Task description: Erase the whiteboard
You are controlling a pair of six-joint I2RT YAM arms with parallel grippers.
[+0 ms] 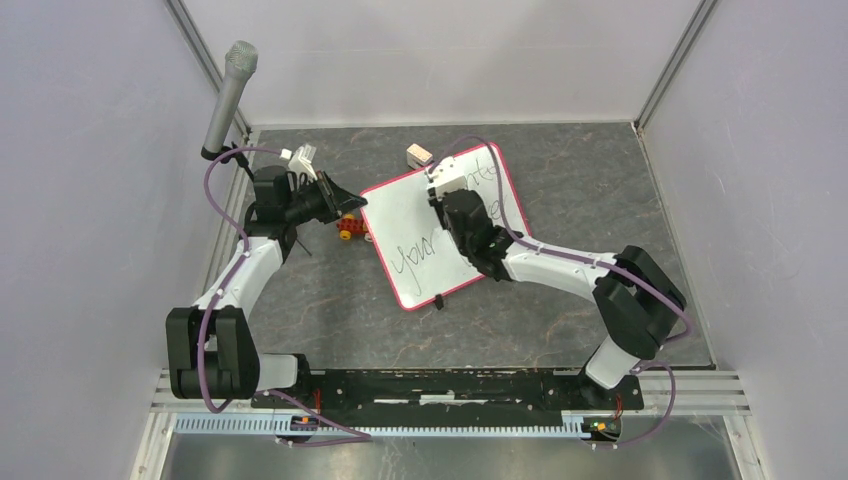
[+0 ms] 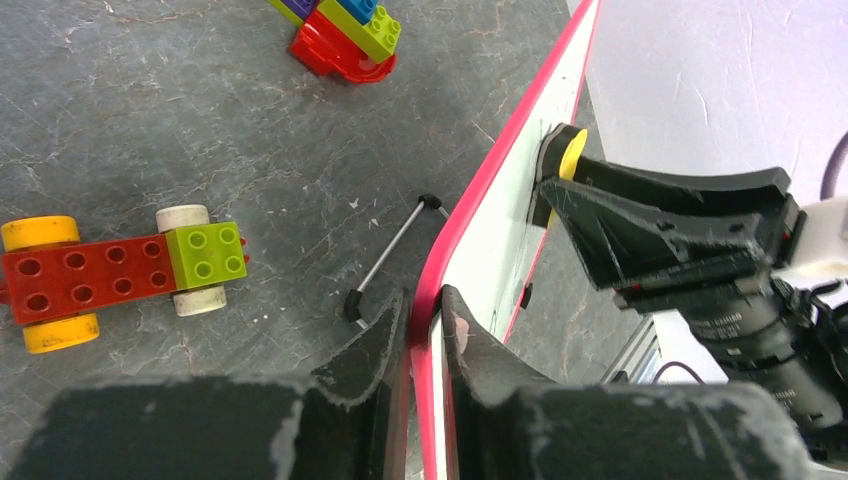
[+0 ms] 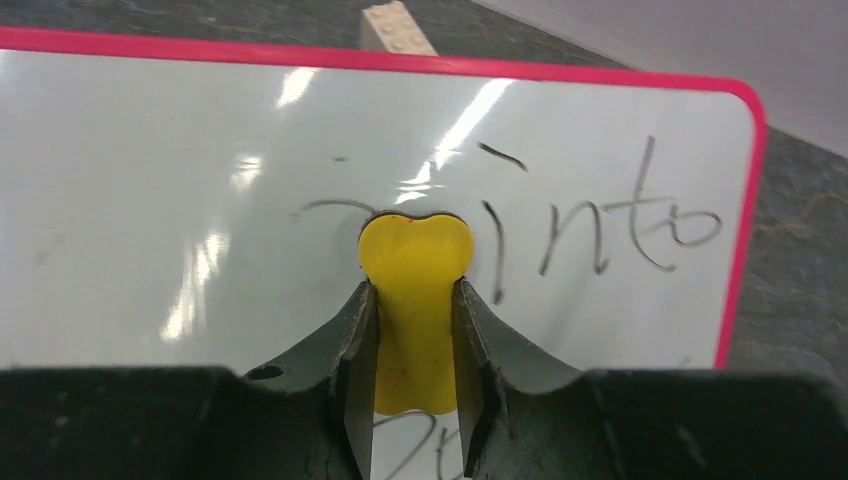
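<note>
Centre of the top view, on the dark grey table (image 1: 600,200): whiteboard (image 1: 410,215) lies skewed, with black writing on its lower and upper-right parts. Left gripper (image 2: 425,335) is pinched narrow on the board's red left rim. Right gripper (image 3: 415,300) clamps a yellow eraser (image 3: 415,245), pressed on the board beside "into". Brick car (image 2: 110,270) sits just left of the board.

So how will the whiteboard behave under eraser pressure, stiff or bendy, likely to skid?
Probably stiff: the whiteboard runs straight from where the left gripper pinches its rim, no visible sag. Its glossy face shows glare, so the yellow eraser in the right gripper should glide easily. Thin and flat, it would likely skid on the table if unclamped.
</note>
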